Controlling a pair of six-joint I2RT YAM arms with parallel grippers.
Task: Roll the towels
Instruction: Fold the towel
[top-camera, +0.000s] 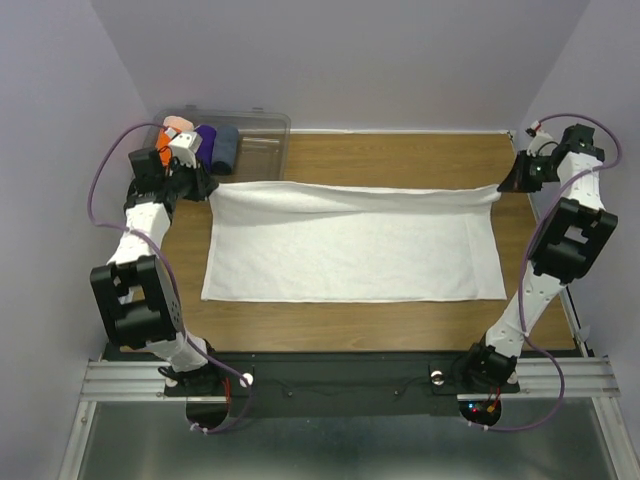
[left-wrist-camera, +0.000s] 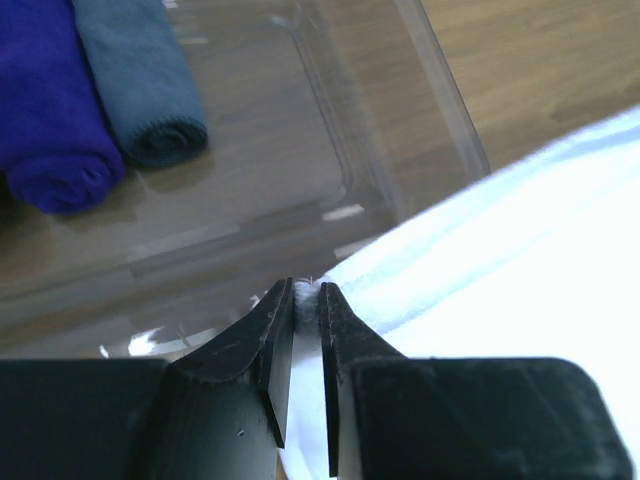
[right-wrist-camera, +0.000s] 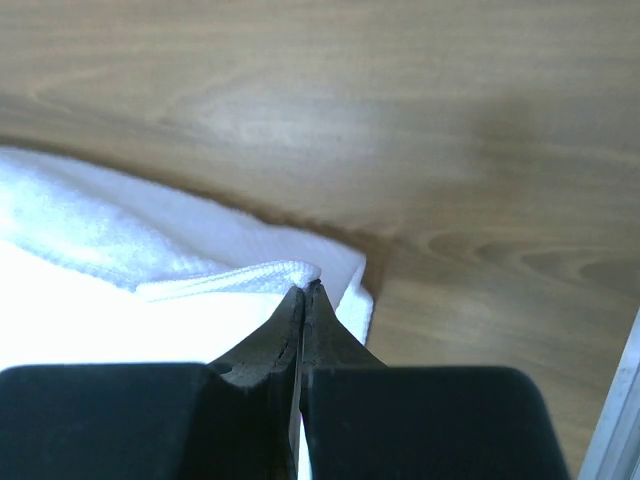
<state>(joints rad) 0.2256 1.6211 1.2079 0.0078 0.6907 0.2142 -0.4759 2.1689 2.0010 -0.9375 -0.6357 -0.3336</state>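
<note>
Left claw (left-wrist-camera: 307, 292): fingers drawn nearly together and clamped on one far corner of the white towel (top-camera: 350, 245). The left wrist view shows a tuft of terry cloth pinched between the tips.
Right claw (right-wrist-camera: 305, 290): fingers pressed together and clamped on the opposite far corner. The hemmed edge bunches right at the tips, with a small flap folded under just beyond them.
Towel position: spread out as a long rectangle, spanning the gap between the two claws. The far long edge runs from one claw to the other.
Towel far edge: a shallow fold or ridge of cloth runs along it between the claws. The edge is lifted off the surface.
Towel near edge: lies flat on the surface, on the arm-base side of both claws.
Clear bin (left-wrist-camera: 300, 150): directly ahead of the left claw, its rim just beyond the gripped corner.
Purple roll (left-wrist-camera: 50, 110): inside the bin, ahead of the left claw and off to its left.
Grey-blue roll (left-wrist-camera: 140, 80): inside the bin, touching the purple roll on the side nearer the left claw's centre line.
Surface ahead of the right claw: bare wood grain past the gripped corner.
</note>
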